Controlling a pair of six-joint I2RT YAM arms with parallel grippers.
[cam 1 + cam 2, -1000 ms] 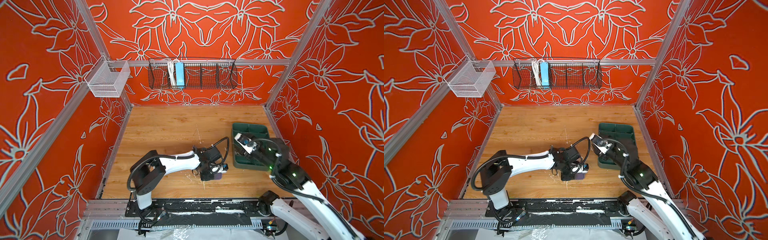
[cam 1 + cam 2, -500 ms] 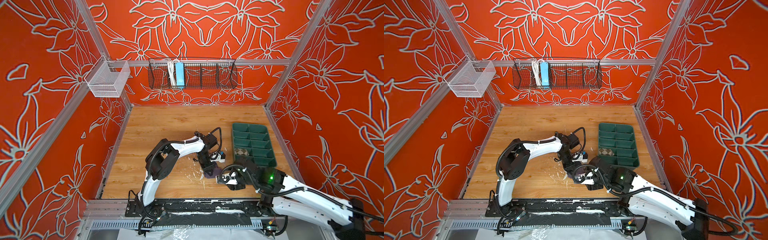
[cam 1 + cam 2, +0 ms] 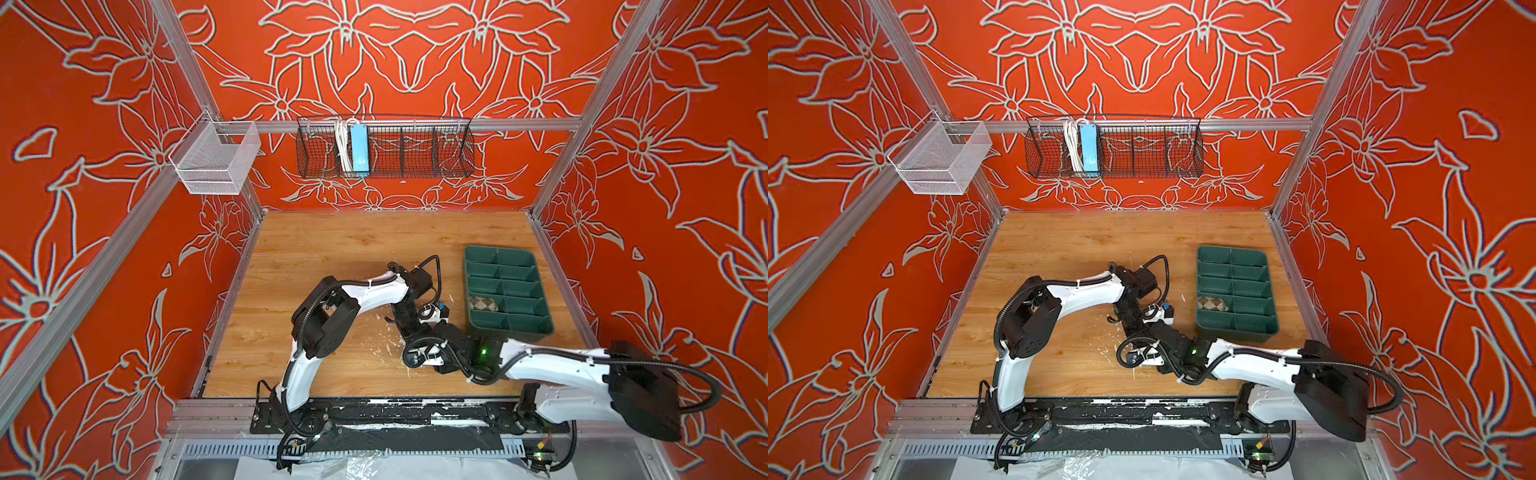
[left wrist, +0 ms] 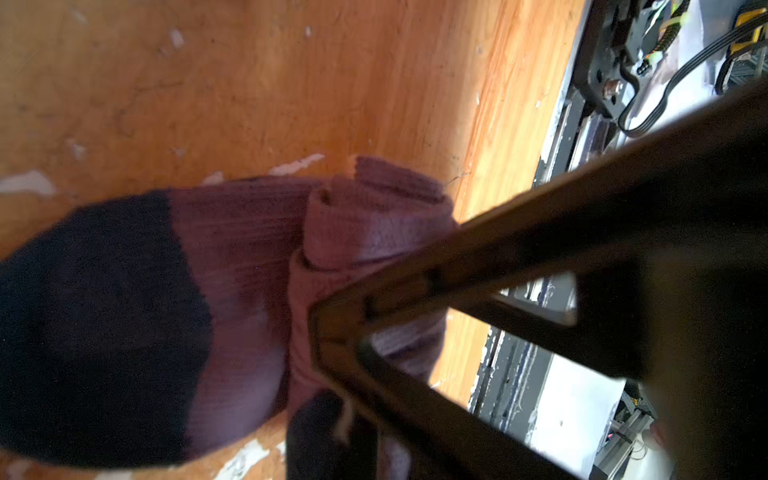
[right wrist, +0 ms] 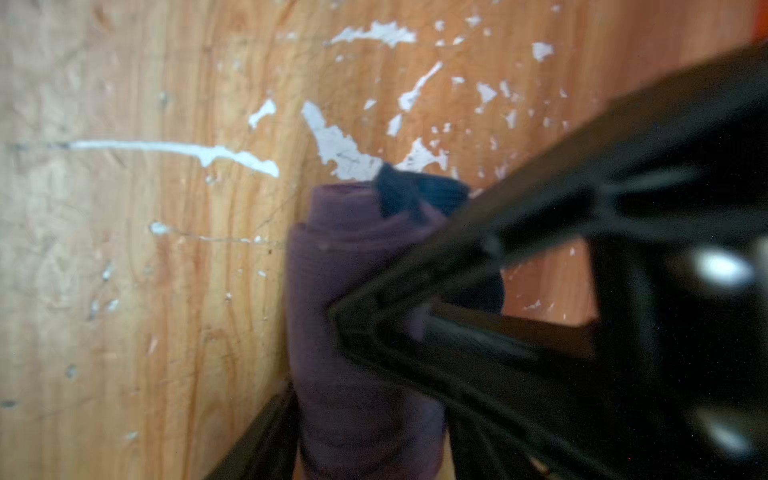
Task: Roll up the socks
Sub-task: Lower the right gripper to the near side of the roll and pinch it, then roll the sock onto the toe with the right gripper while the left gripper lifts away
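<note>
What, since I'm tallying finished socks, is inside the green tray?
The green tray holds one rolled argyle sock in one compartment; other compartments show bare floor. Dividers hide slivers.

Light wood-grain surface (image 3: 332, 257), walled in red floral panels (image 3: 665, 166). At right, dark green plastic divider tray (image 3: 511, 334), with a rolled beige-and-brown argyle sock (image 3: 483, 304) in its left column, second compartment from the near end. Just left of the tray's near corner, white-and-black left arm (image 3: 374, 293) and right arm (image 3: 552, 370), wrists close together, tips too dark to read. On the far wall, black wire basket (image 3: 415, 153) holding a light blue power strip (image 3: 359, 148).
</note>
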